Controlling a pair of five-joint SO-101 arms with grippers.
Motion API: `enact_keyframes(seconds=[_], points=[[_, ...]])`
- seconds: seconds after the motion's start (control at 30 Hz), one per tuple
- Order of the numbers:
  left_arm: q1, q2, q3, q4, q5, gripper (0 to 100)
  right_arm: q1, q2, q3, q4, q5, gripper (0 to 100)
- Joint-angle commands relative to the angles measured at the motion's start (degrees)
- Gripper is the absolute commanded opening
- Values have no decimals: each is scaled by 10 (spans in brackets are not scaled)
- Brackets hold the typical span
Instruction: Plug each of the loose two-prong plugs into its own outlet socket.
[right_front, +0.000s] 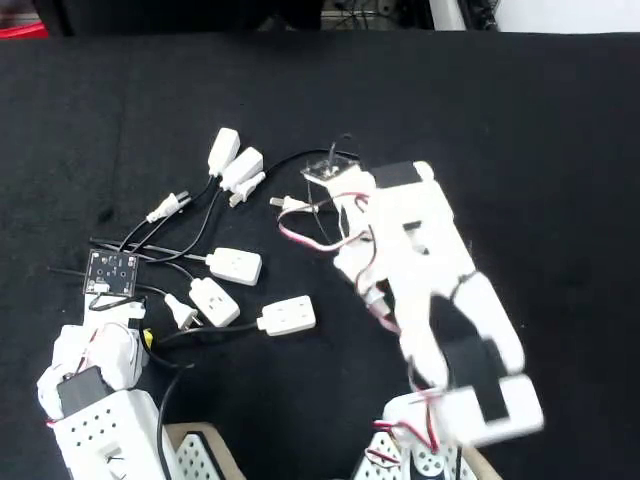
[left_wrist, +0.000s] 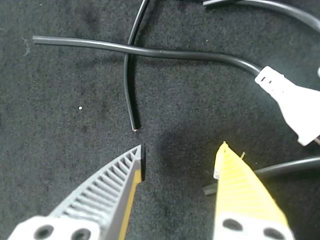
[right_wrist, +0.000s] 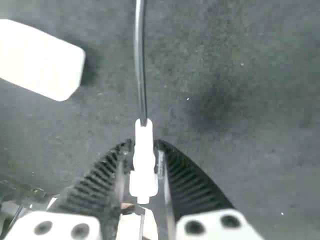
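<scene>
1. Where the right gripper (right_wrist: 143, 146) closes, its black ribbed fingers (right_wrist: 95, 185) are clamped on a slim white plug (right_wrist: 144, 172), one finger against each flat side.
2. Straight out from that plug runs its smooth black cord (right_wrist: 141, 60), lying on the desk (right_wrist: 240, 75), which is covered in matte black, slightly fuzzy cloth.
3. To one side of the cord, apart from it, sits a white outlet socket (right_wrist: 40, 60), a blunt block with rounded corners.
4. The left gripper (left_wrist: 181, 147) hangs low over the desk with its fingers spread wide and nothing between them. One is grey (left_wrist: 112, 185) and the other yellow (left_wrist: 240, 185), and both are ribbed wedges tapering to points.
5. Just ahead of that gap lies the cut end of a thin black lead (left_wrist: 131, 100), touching neither finger. A thicker cable (left_wrist: 140, 51) crosses it and ends in a flat white connector (left_wrist: 292, 100) off the yellow finger's side.
6. From above, three white sockets (right_front: 237, 265) (right_front: 213, 300) (right_front: 288, 315) lie close together near the left arm, their black cords tangled.
7. Farther out, two white blocks (right_front: 222, 150) (right_front: 242, 168) sit side by side, with a loose plug (right_front: 165, 208) nearby, its prongs bare.
</scene>
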Motion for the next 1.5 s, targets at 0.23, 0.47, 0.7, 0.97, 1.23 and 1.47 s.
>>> enact_keyframes(seconds=[0.23, 0.47, 0.7, 0.97, 1.23, 1.47], points=[[65, -7, -39, 33, -3, 234, -98, -393, 114, -66, -127, 11], [181, -156, -98, 105, 33, 234, -203, -535, 349, -454, -258, 11], [306, -149, -83, 41, 84, 234, -261, -613, 555, -813, -357, 11], [393, -157, -83, -4, 114, 234, -262, -625, 576, -830, -485, 11], [410, -156, -82, -108, 193, 238, -309, -625, 591, -803, -495, 11], [355, -156, -81, -142, 257, 239, -333, -625, 538, -687, -477, 11]])
